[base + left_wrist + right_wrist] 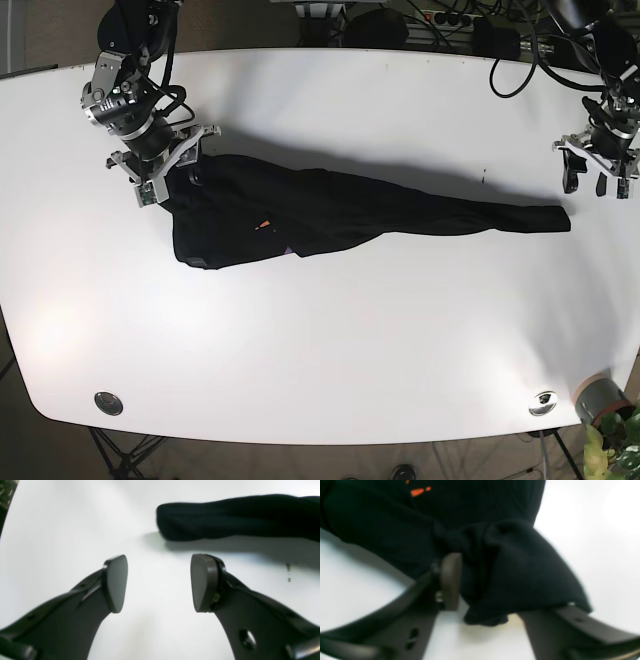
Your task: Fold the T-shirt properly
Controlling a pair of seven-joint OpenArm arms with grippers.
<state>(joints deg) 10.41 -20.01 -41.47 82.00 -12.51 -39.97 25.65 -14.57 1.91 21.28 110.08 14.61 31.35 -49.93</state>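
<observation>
The black T-shirt (330, 205) lies stretched in a long narrow band across the white table (330, 340), wide at the left and tapering to a point at the right. It carries a small orange mark (263, 224) that also shows in the right wrist view (417, 491). My right gripper (168, 168) is at the shirt's upper left end, part open and opening at a bunched fold of the T-shirt (515, 575); cloth hides one finger's tip. My left gripper (588, 186) stands open just beyond the shirt's right tip (225, 517), with nothing between its pads (116, 582).
Round metal fittings (108, 403) (543, 402) sit near the table's front corners. A potted plant (605, 410) stands off the front right corner. Cables (520, 45) hang behind the far right edge. A small dark speck (483, 177) marks the table above the shirt.
</observation>
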